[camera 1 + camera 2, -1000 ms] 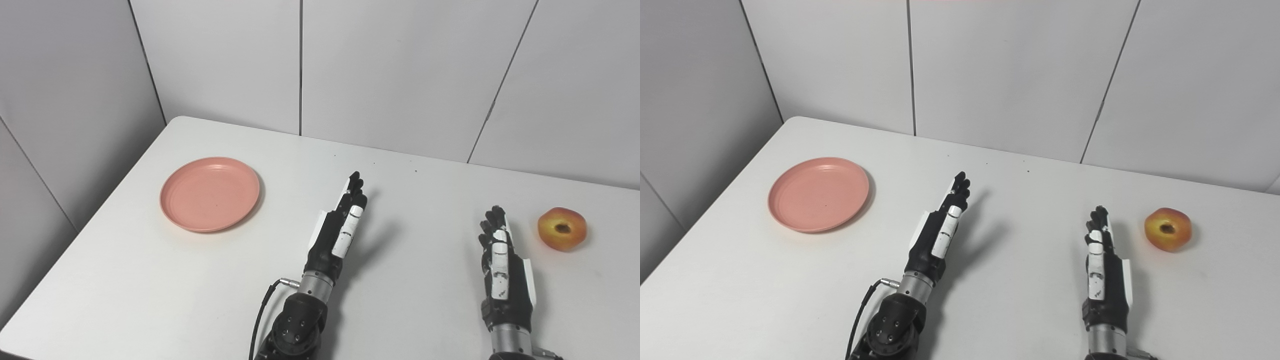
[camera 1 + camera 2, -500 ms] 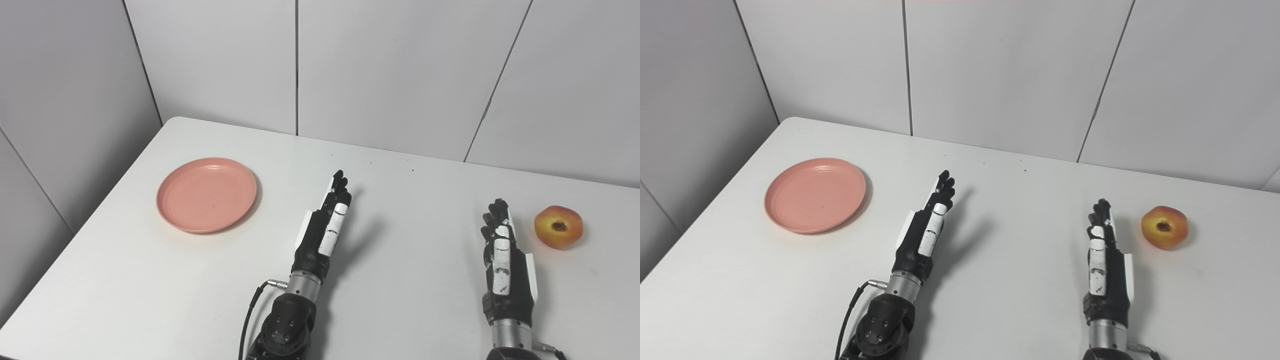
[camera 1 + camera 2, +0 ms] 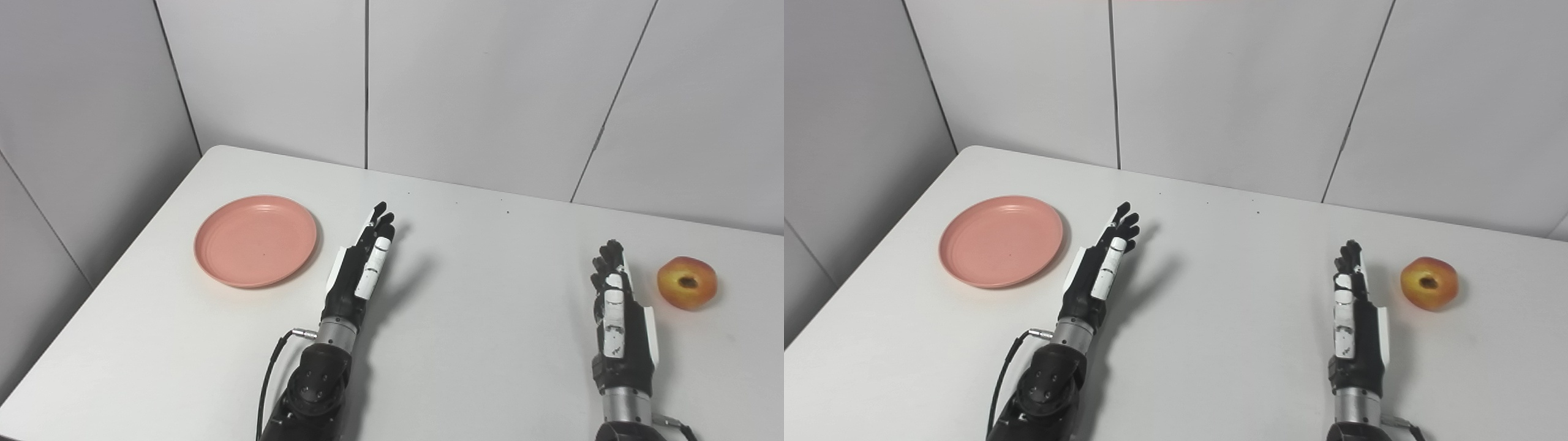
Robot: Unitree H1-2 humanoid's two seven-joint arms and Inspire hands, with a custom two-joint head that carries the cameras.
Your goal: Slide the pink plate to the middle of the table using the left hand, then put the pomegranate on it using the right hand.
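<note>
- The left hand sits at center frame, fingers straight and slightly apart, holding nothing, pointing toward the upper right.
- Its forearm rises from the bottom edge, left of center.
- The right hand stands at lower right, empty, fingers extended and pointing up-frame.
</note>
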